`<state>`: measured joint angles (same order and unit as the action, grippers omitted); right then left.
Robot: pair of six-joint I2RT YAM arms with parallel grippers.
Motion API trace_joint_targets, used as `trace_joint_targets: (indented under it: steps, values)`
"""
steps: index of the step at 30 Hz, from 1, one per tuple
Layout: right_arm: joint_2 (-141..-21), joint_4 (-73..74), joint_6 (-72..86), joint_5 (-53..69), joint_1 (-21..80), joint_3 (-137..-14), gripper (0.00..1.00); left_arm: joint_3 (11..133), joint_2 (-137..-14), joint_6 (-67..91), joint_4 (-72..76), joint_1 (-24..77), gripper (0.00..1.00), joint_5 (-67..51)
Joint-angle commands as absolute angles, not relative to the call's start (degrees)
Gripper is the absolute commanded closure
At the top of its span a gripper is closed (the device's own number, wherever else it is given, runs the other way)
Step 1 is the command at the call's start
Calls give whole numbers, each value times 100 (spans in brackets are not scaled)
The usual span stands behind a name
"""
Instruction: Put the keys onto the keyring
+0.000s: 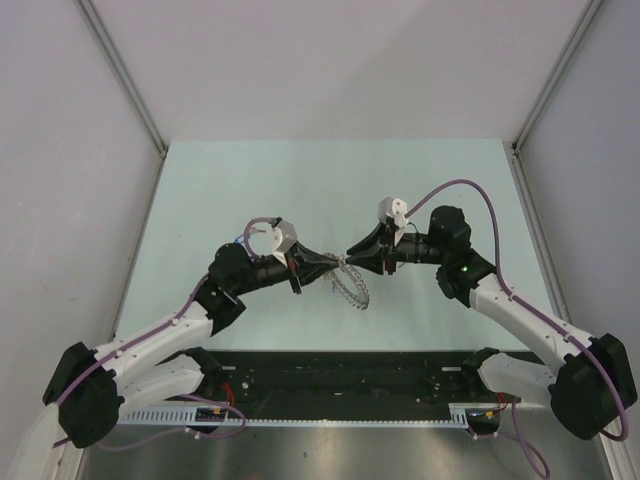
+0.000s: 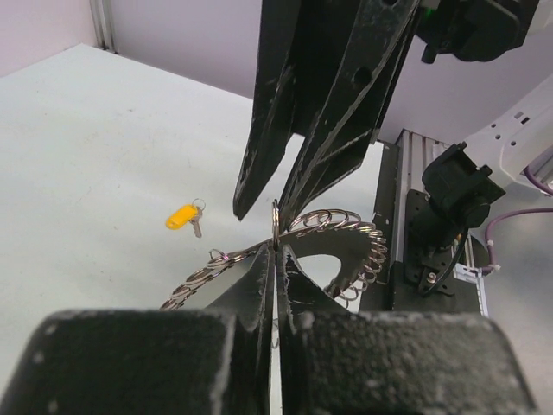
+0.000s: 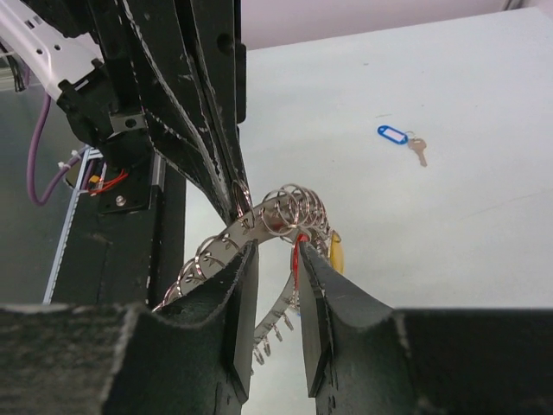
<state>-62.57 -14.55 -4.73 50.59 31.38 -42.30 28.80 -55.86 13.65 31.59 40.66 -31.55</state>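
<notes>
The keyring (image 1: 355,288), a grey band fringed with many small metal rings, hangs above the table between my two grippers. My left gripper (image 2: 276,246) is shut on one thin upright ring of the keyring (image 2: 333,218). My right gripper (image 3: 275,251) is open, its jaws just short of the keyring band (image 3: 259,220), with a red tag (image 3: 296,252) against its right finger. In the top view the left gripper (image 1: 333,262) and right gripper (image 1: 355,252) meet tip to tip. The yellow-tagged key (image 2: 183,216) and the blue-tagged key (image 3: 393,134) lie loose on the table.
A yellow tag (image 3: 336,255) shows just behind my right finger; I cannot tell whether it hangs from the ring. The black rail with the arm bases (image 1: 330,385) runs along the near edge. Grey walls enclose the pale green table (image 1: 330,180).
</notes>
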Motion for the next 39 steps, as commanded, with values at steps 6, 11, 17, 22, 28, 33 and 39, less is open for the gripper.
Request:
trace_joint_targets:
  steps: [6, 11, 17, 22, 28, 33, 39]
  values:
    - [-6425, -2013, -343, 5502, 3155, -4192, 72, 2839, -5546, 1512, 3806, 4096, 100, -3120]
    - [-6407, -2057, -343, 5625, 3155, -4184, 72, 2848, -5590, 1547, 3867, 4096, 99, -3120]
    - [-6442, -2118, -325, 5704, 3164, -4175, 73, 2874, -5669, 1617, 3990, 4096, 99, -3190]
    - [-6521, -2171, -308, 5765, 3164, -4175, 80, 2856, -5695, 1652, 4122, 4096, 99, -3269]
    - [-6504, -2180, -308, 5775, 3155, -4175, 100, 2821, -5730, 1696, 4236, 4096, 100, -3331]
    - [-6460, -2153, -343, 5809, 3147, -4175, 100, 2856, -5774, 1687, 4140, 4096, 100, -3445]
    - [-6346, -2057, -395, 5722, 3146, -4184, 100, 3102, -5590, 1249, 3116, 4096, 74, -3358]
